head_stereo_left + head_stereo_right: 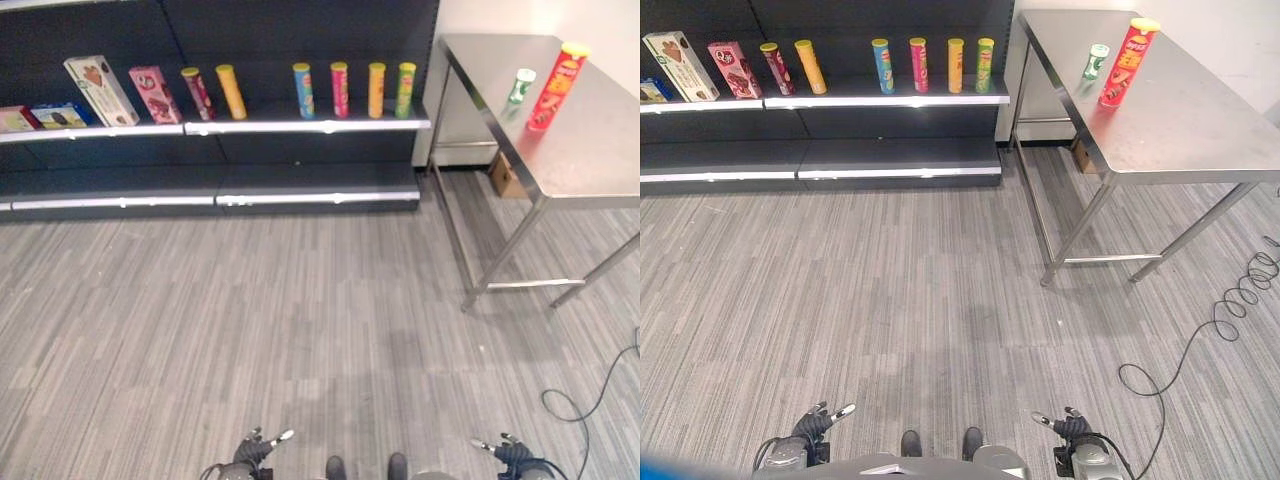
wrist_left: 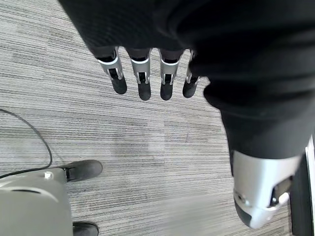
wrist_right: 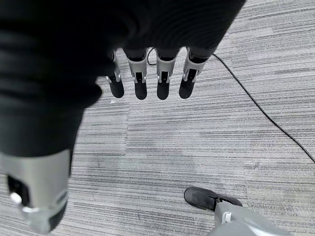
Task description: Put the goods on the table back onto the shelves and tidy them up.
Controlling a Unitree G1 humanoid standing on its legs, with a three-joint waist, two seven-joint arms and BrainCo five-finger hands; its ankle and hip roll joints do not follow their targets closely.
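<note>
Grey striped carpet (image 1: pixel 250 320) fronts dark shelves (image 1: pixel 215 127); both hands hang slack-fingered, empty.

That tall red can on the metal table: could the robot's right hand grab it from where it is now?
Probably not yet. The tall red can stands far off on the metal table, beside a small green can, while the right hand hangs low over the floor, open and empty. Nothing blocks the way; the robot would likely have to walk closer first.
</note>
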